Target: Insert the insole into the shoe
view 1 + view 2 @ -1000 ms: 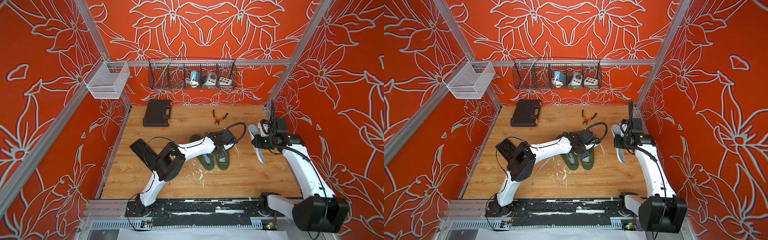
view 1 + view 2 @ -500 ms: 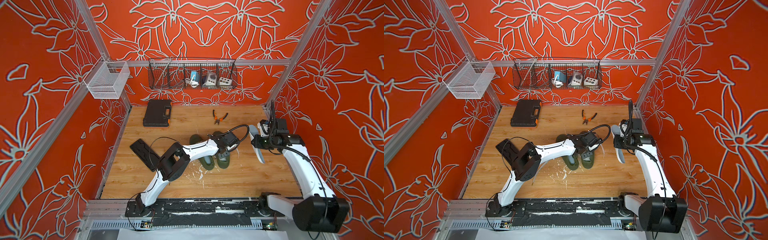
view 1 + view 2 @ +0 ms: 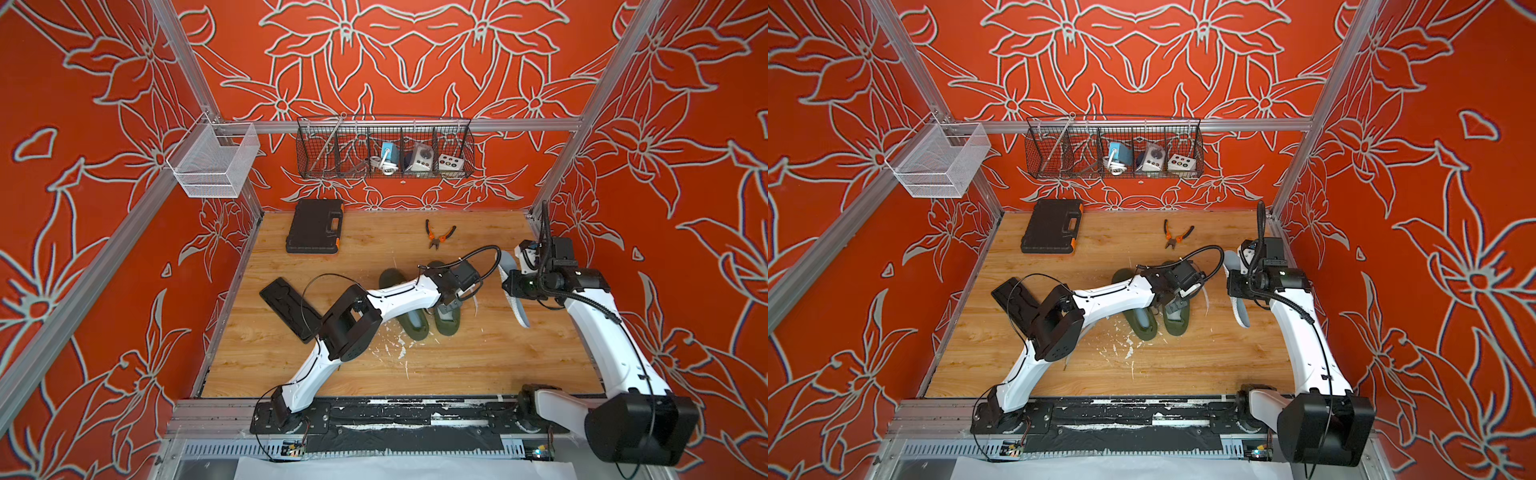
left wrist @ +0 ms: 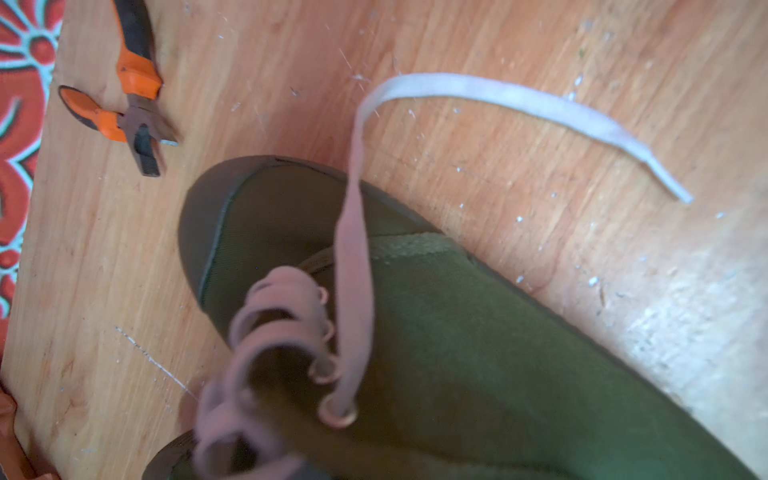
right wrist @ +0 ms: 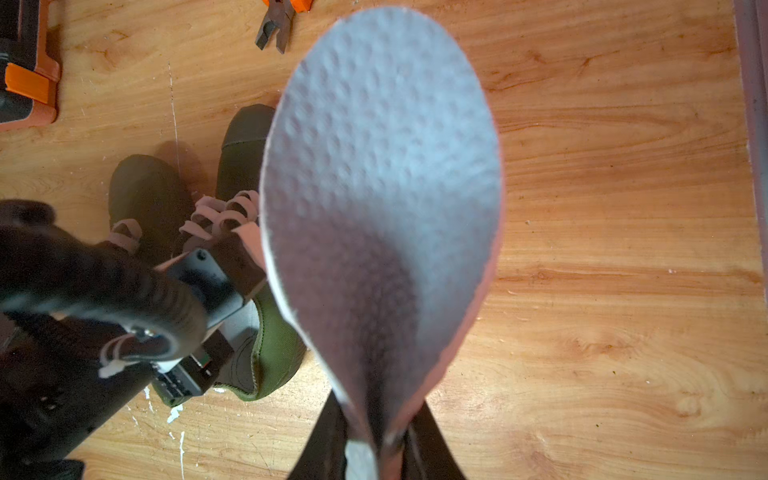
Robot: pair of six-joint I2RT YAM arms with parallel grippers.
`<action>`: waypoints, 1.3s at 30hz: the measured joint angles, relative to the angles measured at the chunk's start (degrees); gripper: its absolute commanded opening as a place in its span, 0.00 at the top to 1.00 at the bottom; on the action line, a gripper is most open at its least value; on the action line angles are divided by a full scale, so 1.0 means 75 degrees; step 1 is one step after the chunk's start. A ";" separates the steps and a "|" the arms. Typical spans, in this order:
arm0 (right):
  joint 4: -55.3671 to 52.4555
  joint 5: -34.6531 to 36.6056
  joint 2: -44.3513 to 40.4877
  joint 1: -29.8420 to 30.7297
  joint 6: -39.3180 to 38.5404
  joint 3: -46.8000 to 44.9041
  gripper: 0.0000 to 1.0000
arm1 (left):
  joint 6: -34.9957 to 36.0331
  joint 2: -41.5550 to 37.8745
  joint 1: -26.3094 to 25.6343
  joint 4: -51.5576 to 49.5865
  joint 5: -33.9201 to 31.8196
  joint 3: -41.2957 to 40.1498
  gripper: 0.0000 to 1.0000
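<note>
Right gripper (image 5: 382,446) pinches the insole (image 3: 520,313), airborne at centre right, apart from the shoe (image 3: 448,323). Left gripper (image 3: 451,308), pressed together at the shoe mouth mid-frame, could block entry; loose lace (image 4: 498,92) may snag

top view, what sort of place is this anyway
Likely a robot test cell, not a home: aluminium frame rails hold printed floral wall panels around a wooden table, with the left arm and right arm mounted along its front edge.

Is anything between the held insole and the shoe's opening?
Yes. The left gripper sits shut at the opening of the shoe, partly covering it; the right gripper holds the insole off to the side.
</note>
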 measured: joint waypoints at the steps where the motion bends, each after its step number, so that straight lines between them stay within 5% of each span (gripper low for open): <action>1: 0.0000 -0.0003 0.0000 0.0000 0.0000 0.0000 0.79 | -0.0044 0.0015 0.0006 -0.0149 0.0067 0.0157 1.00; 10: -0.0038 -0.0087 0.0015 0.0000 -0.0076 0.0000 0.81 | -0.0592 0.0207 0.0326 -0.1483 0.1367 0.1381 1.00; 19: -0.0134 -0.0131 0.0181 0.0198 -0.0501 0.0000 0.82 | -0.1454 0.0361 0.1209 -0.2256 0.3888 0.2331 1.00; 33: -0.1137 0.0711 0.0895 0.1597 -0.1440 0.0458 0.83 | -0.3369 0.0271 0.2165 -0.0219 0.7405 0.0458 1.00; 39: -0.1676 0.0991 0.1239 0.2192 -0.1757 0.0659 0.87 | -0.4089 -0.0020 0.2451 0.0761 0.8244 -0.0344 1.00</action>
